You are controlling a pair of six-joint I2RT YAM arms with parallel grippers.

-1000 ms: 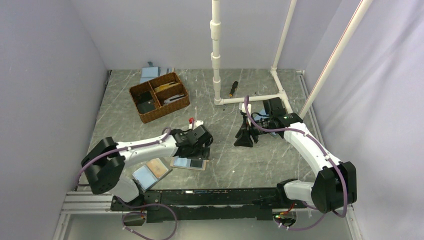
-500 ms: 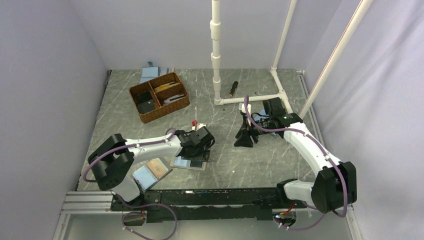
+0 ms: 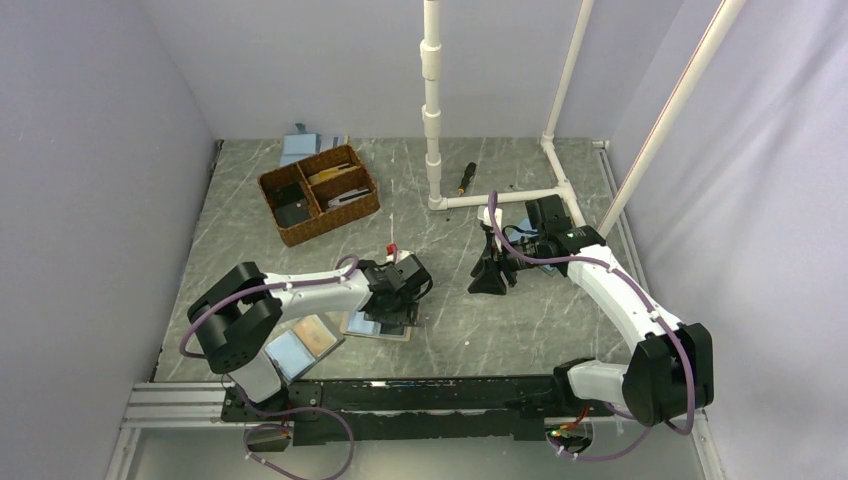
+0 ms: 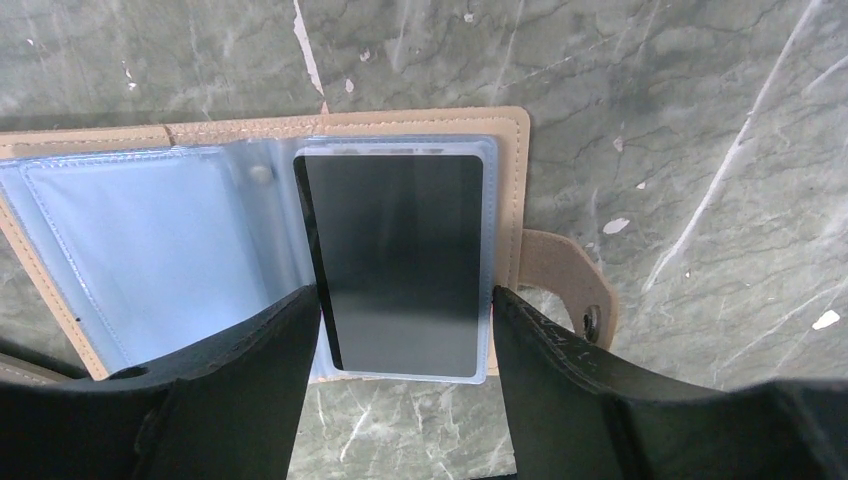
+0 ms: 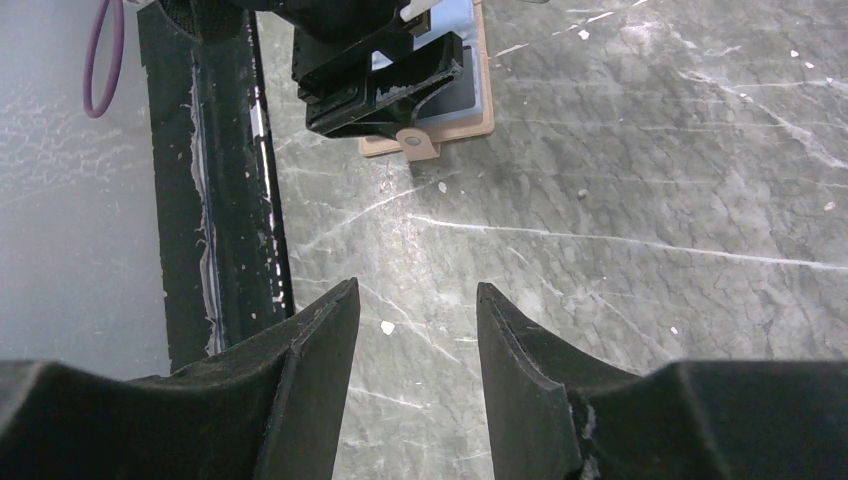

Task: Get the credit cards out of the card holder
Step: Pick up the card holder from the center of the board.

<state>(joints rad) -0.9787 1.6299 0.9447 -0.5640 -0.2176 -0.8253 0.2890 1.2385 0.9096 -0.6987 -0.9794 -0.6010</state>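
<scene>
The card holder (image 4: pixel 150 225) lies open and flat on the marble table, light blue inside with tan edging and a snap tab (image 4: pixel 570 290). A black credit card (image 4: pixel 400 240) sits in the clear sleeve of its right-hand panel. My left gripper (image 4: pixel 403 300) is low over it and open, one finger on each long side of the card and sleeve. From above, the left gripper (image 3: pixel 397 305) covers only the back part of the card holder (image 3: pixel 362 325). My right gripper (image 5: pixel 415 300) hangs open over bare table with nothing between its fingers, to the right of the holder (image 5: pixel 475 95).
A wicker basket (image 3: pixel 318 193) with compartments stands at the back left, a blue folder (image 3: pixel 300 147) behind it. A folder with a brown half (image 3: pixel 300 345) lies by the left arm's base. White pipes (image 3: pixel 432 120), a screwdriver (image 3: pixel 466 178) and the black front rail (image 3: pixel 400 395) border the area.
My left gripper has come down closer over the card holder and its fingers have drawn in towards the card's sides. The right arm has not moved.
</scene>
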